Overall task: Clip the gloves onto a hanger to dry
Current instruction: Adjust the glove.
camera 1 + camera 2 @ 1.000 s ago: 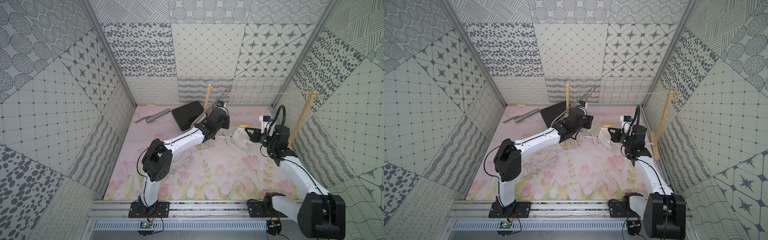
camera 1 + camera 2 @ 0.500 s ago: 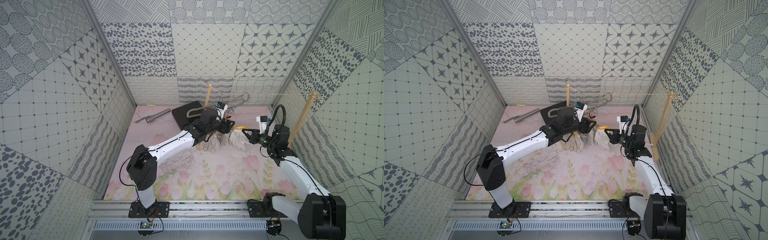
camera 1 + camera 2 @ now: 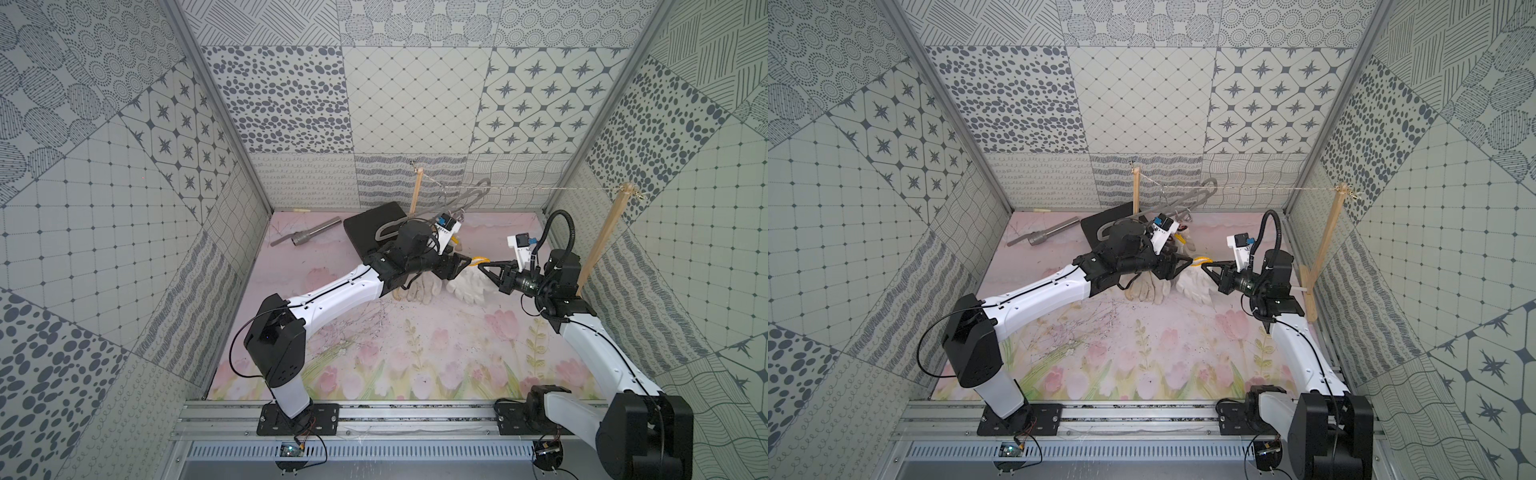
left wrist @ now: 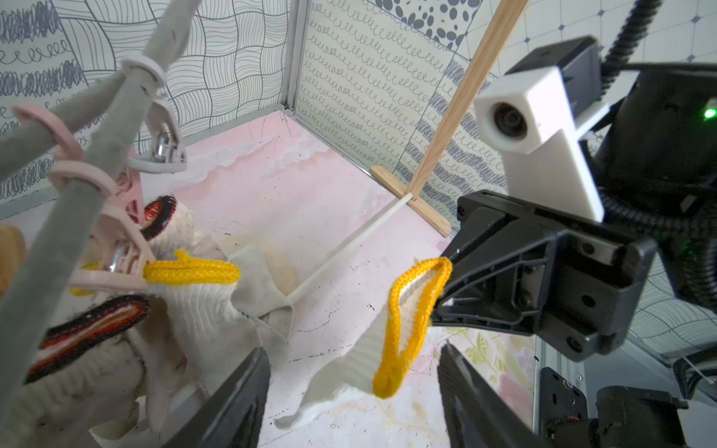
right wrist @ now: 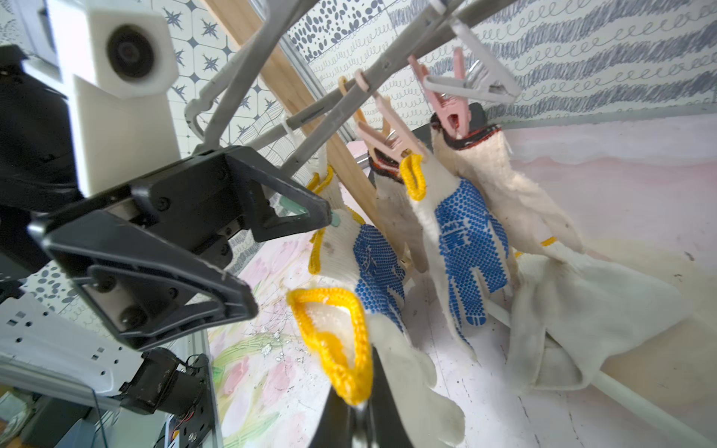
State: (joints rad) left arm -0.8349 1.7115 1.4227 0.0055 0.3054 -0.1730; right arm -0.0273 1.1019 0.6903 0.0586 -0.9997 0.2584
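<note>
- The right tool [image 3: 481,263] is pressed together on the yellow cuff [image 4: 407,310] of a cream glove [image 3: 468,286], which trails from it toward the flowered tabletop [image 3: 374,353].
- The left tool [image 3: 464,262] is held spread, tip to tip with the right one, just beside that cuff.
- In the left wrist view the cuff is seen between the spread fingers [image 4: 240,388], untouched by them.
- Only in the right wrist view are blue-dotted gloves [image 5: 465,240] seen hanging from the grey hanger [image 5: 271,77], one under a pink peg [image 5: 388,141]. In both top views only cream fingertips are shown below the left arm.
- The hanger is hung on the string [image 3: 548,190] at the back.
- A second ago the left tool was narrower and back by the hanger. It has since been brought across to the right tool, whose grip is unchanged.
</note>
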